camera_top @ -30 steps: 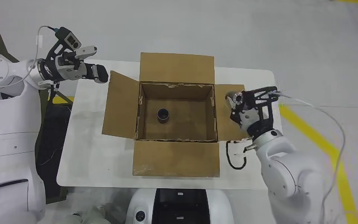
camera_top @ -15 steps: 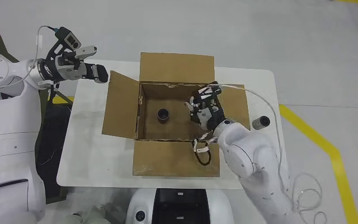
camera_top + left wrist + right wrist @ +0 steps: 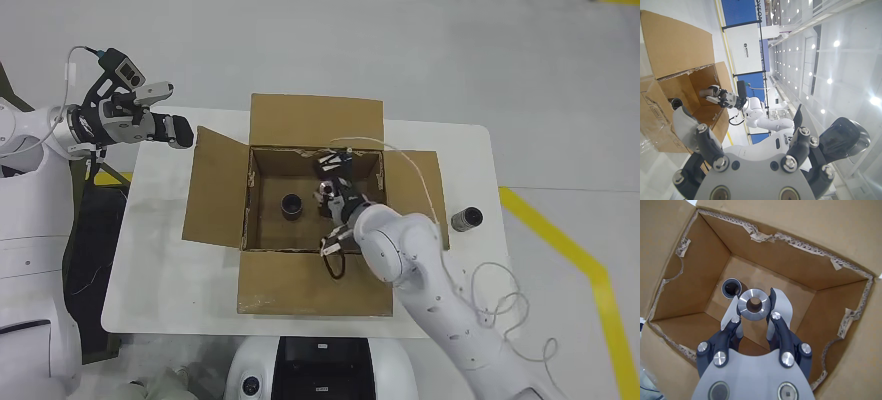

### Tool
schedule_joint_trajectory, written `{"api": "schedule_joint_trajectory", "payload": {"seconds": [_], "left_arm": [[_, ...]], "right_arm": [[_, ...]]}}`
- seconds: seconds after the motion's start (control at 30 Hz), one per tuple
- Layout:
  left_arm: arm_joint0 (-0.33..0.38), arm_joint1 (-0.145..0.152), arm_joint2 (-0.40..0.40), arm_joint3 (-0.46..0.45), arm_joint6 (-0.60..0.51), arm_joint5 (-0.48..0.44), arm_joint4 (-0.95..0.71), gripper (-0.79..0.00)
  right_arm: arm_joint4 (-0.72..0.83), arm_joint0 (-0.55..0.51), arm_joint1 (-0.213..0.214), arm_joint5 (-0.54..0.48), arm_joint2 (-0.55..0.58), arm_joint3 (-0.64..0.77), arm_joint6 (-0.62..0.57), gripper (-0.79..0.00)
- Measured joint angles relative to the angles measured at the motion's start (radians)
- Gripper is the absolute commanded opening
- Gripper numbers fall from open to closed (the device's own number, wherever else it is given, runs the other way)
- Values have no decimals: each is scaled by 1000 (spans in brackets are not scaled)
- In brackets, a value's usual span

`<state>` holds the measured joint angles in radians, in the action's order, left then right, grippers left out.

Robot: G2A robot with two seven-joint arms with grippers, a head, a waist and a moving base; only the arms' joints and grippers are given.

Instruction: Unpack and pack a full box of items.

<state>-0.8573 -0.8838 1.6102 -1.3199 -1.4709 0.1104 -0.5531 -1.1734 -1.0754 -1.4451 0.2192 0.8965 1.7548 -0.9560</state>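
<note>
The open cardboard box (image 3: 315, 275) sits mid-table with its flaps folded out. On its floor stands a dark-rimmed cylinder (image 3: 290, 207) (image 3: 731, 288). My right gripper (image 3: 328, 190) (image 3: 754, 302) hangs inside the box mouth, shut on a silver metal cylinder (image 3: 754, 307), just beside the standing one and above the floor. That held cylinder (image 3: 706, 92) also shows from the side in the left wrist view. My left gripper (image 3: 180, 131) (image 3: 742, 119) is open and holds nothing, off the table's far left corner, away from the box.
Another cylinder (image 3: 466, 217) stands on the white table (image 3: 160, 270) to the right of the box's right flap (image 3: 425, 190). The right arm's cable loops over the box and the table's right side. Bare table lies left of the box.
My right gripper has swung left with the silver cylinder, from over the right flap into the box mouth. The cylinder on the table at the right has come into sight. The left arm stayed still.
</note>
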Motion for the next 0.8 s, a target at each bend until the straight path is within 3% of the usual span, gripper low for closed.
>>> {"api": "schedule_joint_trajectory", "payload": {"seconds": [0.6, 0.8], "left_arm": [[0, 0, 0, 0, 0, 0, 0, 0], [0, 0, 0, 0, 0, 0, 0, 0]], "right_arm": [[71, 120, -49, 27, -65, -275, 29, -785], [82, 147, -62, 29, -80, -336, 32, -662]]}}
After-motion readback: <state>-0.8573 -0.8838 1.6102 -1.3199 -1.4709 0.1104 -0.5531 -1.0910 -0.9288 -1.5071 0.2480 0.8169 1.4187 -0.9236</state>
